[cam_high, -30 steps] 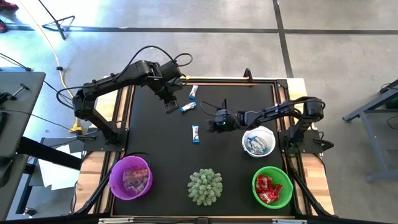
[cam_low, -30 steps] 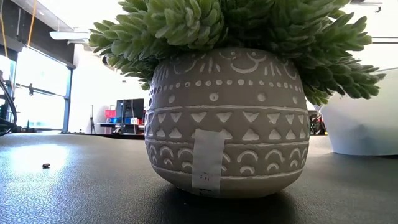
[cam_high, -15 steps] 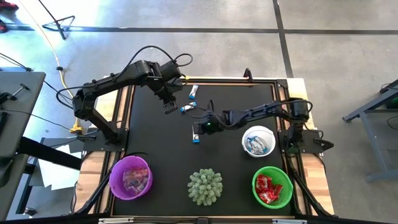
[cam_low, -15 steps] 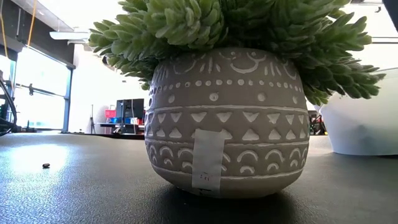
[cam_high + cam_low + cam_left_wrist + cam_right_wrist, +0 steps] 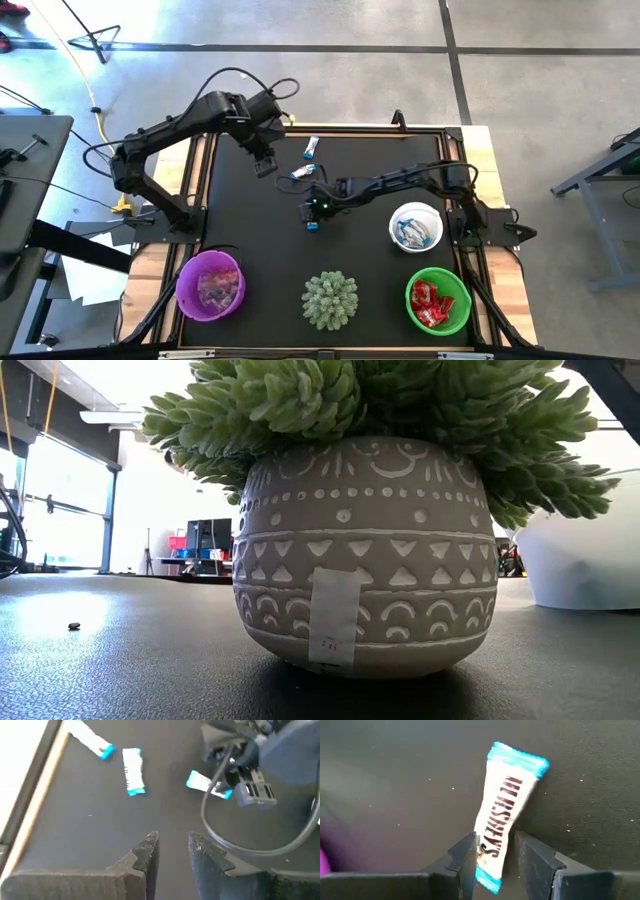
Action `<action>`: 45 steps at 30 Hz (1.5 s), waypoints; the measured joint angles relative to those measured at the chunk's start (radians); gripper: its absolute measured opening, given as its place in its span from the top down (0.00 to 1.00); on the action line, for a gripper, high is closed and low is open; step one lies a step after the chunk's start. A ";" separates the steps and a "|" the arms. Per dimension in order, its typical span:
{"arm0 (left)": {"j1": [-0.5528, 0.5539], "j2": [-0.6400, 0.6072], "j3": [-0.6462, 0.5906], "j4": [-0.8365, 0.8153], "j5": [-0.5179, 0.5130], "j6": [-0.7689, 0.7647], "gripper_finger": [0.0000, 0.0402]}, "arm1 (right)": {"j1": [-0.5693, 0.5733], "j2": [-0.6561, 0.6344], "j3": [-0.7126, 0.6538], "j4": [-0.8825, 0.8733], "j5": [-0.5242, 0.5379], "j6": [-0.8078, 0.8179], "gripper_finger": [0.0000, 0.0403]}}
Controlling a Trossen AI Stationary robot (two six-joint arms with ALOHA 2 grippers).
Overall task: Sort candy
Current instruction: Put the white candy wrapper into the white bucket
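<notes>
While my right gripper [image 5: 313, 211] straddles a blue-and-white candy [image 5: 506, 810] left of the white bowl [image 5: 415, 226] of matching sweets, fingers parted and not clamped, red ones fill the green bowl [image 5: 438, 300] below it.

The blue-and-white candy wrapper [image 5: 506, 815] reads "HERSHEY'S" in dark letters.

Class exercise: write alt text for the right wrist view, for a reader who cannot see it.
A blue-and-white Hershey's candy lies on the black table, its near end between the open jaws of the right gripper, which are not yet closed on it. A purple blur shows at one edge.
</notes>
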 joint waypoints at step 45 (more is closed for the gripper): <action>0.005 -0.256 0.000 0.031 -0.168 -0.038 0.78 | -0.009 -0.256 0.017 -0.169 0.072 -0.141 0.96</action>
